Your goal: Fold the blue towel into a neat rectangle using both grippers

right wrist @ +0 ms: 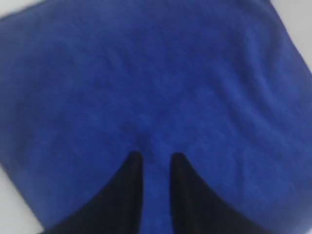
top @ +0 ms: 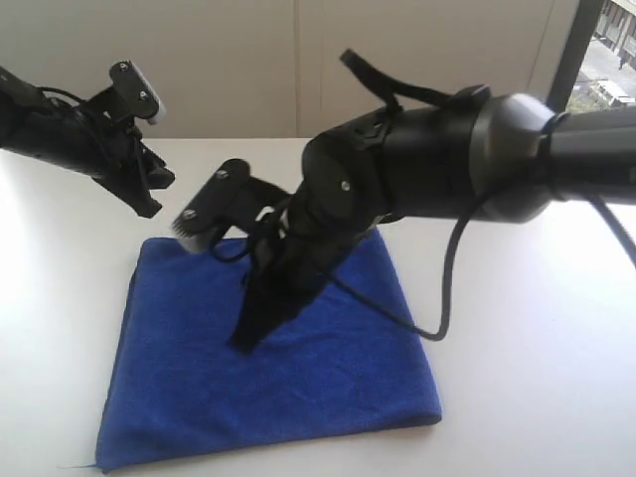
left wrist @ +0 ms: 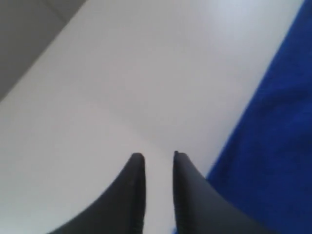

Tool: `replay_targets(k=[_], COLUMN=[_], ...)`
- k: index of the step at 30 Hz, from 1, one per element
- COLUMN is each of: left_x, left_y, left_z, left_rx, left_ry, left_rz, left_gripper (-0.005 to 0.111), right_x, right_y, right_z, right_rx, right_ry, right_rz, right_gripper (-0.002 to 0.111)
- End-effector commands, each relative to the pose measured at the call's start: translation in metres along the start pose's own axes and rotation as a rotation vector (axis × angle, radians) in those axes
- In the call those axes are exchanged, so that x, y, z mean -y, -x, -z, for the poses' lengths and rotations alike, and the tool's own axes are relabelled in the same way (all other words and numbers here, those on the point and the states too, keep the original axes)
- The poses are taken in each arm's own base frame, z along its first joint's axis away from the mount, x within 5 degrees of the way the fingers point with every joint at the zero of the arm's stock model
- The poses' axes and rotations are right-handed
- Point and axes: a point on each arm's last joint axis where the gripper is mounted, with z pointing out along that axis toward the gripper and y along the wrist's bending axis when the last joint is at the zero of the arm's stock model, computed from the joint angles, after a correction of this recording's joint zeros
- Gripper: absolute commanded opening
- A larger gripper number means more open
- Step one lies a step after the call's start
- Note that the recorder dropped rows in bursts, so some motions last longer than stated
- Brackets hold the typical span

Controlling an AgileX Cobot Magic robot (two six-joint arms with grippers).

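Towel (top: 328, 388) lay flat on white bench (top: 537, 328), blue, roughly rectangular, edges fairly even. Right gripper (top: 248, 341) pointed down at towel's middle, jaws slightly parted, pinching nothing (contact with cloth unclear). Left gripper (top: 149, 204) hung above bare bench just off towel's far left corner, jaws also narrowly parted, empty.

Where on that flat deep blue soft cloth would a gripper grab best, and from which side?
Probably the far left corner, in the exterior view, of the deep blue soft cloth, coming in from the white table beside it. The middle lies flat with nothing to pinch; only the edge lets jaws slip under.
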Motion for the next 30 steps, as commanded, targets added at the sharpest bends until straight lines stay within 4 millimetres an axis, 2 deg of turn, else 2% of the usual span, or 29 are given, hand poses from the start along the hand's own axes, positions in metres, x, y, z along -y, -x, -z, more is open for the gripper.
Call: replay_targets(k=[1, 6, 10, 15, 18, 19, 20, 21, 22, 24, 28, 30], left_x=[0.018, 0.032, 0.044, 0.062, 0.081, 0.095, 0.101, 0.117, 0.123, 0.157, 0.208, 0.23], left_y=[0.007, 0.021, 0.029, 0.043, 0.049, 0.047, 0.046, 0.043, 0.039, 0.023, -0.014, -0.031], left_z=[0.011, 0.04, 0.08, 0.15, 0.196, 0.222, 0.232, 0.256, 0.263, 0.299, 0.332, 0.34], left_rx=[0.003, 0.004, 0.048, 0.162, 0.249, 0.295, 0.314, 0.358, 0.372, 0.441, 0.438, 0.424], left_ry=[-0.208, -0.357, -0.314, -0.166, -0.118, -0.086, -0.073, -0.044, -0.036, 0.011, 0.02, -0.003], left_rz=[0.213, 0.283, 0.256, 0.234, 0.226, 0.2, 0.194, 0.184, 0.181, 0.139, 0.08, 0.069], left_gripper=[0.0, 0.0, 0.0, 0.0, 0.0, 0.0, 0.0, 0.0, 0.0, 0.0, 0.0, 0.0], right_x=[0.037, 0.053, 0.061, 0.065, 0.066, 0.065, 0.064, 0.063, 0.062, 0.06, 0.058, 0.05], right_y=[-0.024, -0.044, -0.058, -0.076, -0.083, -0.086, -0.087, -0.089, -0.091, -0.101, -0.13, -0.147], right_z=[-0.003, -0.018, -0.036, -0.062, -0.072, -0.075, -0.075, -0.073, -0.072, -0.068, -0.066, -0.066], right_rx=[-0.093, -0.145, -0.19, -0.288, -0.324, -0.344, -0.354, -0.384, -0.409, -0.515, -0.668, -0.744], right_ry=[-0.052, -0.059, -0.051, -0.027, -0.015, -0.006, -0.002, 0.011, 0.019, 0.033, -0.061, -0.061], right_rz=[-0.094, -0.115, -0.131, -0.144, -0.142, -0.14, -0.139, -0.143, -0.139, -0.129, -0.148, -0.172], right_gripper=[0.0, 0.0, 0.0, 0.0, 0.0, 0.0, 0.0, 0.0, 0.0, 0.0, 0.0, 0.0])
